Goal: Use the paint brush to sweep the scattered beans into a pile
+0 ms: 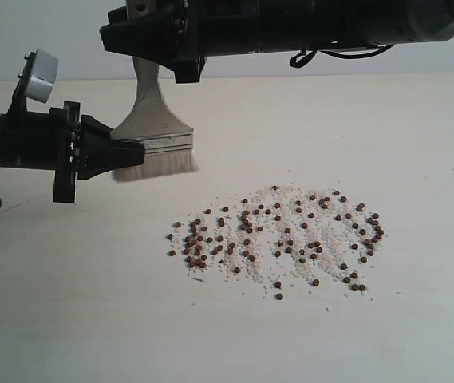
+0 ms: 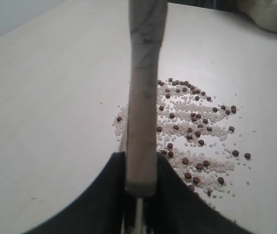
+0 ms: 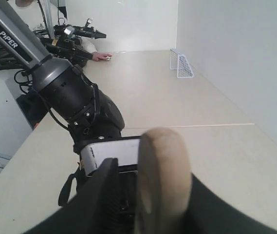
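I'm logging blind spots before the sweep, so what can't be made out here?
- Exterior view: handle end of the wide pale wooden paint brush is hidden by the black right gripper.
- Left wrist view: its off-white bristles are hidden behind the black left gripper.
- Right wrist view: the tiny reddish-brown beans fall outside the frame.

Pale table [image 1: 67, 319] under scattered beans [image 1: 274, 239] and white crumbs [image 1: 278, 209]

paint brush [image 1: 153, 120] handle's upper part hidden behind right gripper [image 1: 148, 38].
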Available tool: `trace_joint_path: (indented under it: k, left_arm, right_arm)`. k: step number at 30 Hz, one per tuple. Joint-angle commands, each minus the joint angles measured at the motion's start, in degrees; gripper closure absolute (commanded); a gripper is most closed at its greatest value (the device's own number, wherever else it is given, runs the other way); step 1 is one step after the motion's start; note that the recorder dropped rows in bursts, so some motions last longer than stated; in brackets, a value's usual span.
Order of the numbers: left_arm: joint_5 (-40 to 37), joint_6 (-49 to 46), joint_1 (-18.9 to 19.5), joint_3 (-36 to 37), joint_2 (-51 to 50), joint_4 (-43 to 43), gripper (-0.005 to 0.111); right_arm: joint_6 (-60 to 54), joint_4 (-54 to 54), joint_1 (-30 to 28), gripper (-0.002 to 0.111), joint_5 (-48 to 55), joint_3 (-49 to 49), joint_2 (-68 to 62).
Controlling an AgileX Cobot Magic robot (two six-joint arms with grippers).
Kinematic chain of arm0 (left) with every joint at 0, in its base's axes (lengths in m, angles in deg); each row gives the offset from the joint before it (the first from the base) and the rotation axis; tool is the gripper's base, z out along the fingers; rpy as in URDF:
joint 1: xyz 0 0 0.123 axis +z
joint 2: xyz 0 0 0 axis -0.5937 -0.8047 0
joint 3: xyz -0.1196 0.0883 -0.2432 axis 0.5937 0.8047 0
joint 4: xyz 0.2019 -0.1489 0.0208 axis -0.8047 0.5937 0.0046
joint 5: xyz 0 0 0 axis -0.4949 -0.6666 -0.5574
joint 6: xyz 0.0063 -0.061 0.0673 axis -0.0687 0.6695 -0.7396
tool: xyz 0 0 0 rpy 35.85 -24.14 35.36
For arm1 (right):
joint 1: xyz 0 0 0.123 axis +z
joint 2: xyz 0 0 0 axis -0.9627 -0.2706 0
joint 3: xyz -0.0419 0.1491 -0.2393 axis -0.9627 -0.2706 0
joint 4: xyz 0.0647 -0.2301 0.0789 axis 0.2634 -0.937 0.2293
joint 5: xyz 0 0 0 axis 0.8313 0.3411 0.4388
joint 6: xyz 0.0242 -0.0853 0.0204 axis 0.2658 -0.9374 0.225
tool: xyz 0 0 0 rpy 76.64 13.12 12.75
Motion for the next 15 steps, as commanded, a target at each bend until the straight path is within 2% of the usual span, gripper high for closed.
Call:
trace_joint_path:
  k: [1, 4, 15]
  left_arm:
    - [0.9, 0.0, -0.1, 0.0, 0.0, 0.7, 0.107]
    - [0.9, 0.0, -0.1, 0.0, 0.0, 0.7, 0.107]
    - [0.9, 0.6, -0.1, 0.0, 0.0, 2.8, 0.107]
  right_arm:
    - [0.9, 0.6, 0.0, 0.092, -3.4, 0.3, 0.1]
    - [0.2, 0.6, 0.0, 0.107, -5.0, 0.3, 0.1]
    - [1.7, 0.6, 0.0, 0.108, -4.4, 0.3, 0.1]
